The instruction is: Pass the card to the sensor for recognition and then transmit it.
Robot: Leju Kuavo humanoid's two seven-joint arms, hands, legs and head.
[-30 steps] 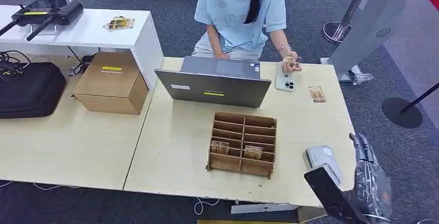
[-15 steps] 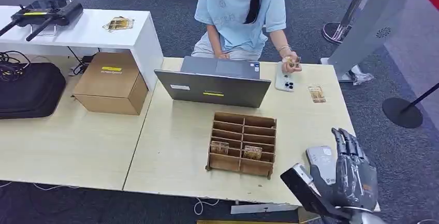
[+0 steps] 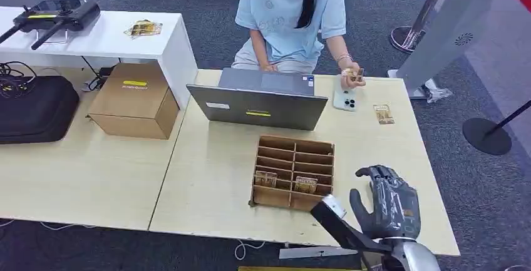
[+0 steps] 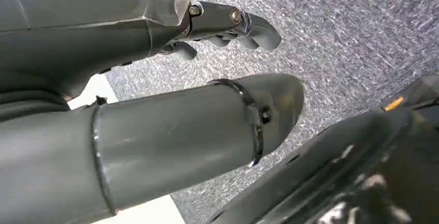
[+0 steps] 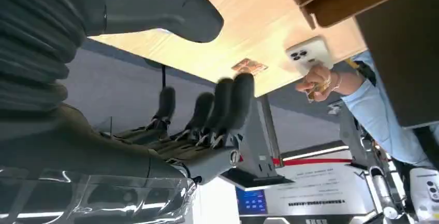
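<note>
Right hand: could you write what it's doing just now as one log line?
right hand: open, holds nothing, above table edge | card organizer: two cards inside | loose card: far side

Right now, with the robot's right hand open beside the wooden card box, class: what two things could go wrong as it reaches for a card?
1. The cards sit low in narrow compartments of the wooden organizer; the broad right hand may fumble the pinch.
2. The organizer stands loose near the table's front edge, so a sideways bump could shove it.
</note>
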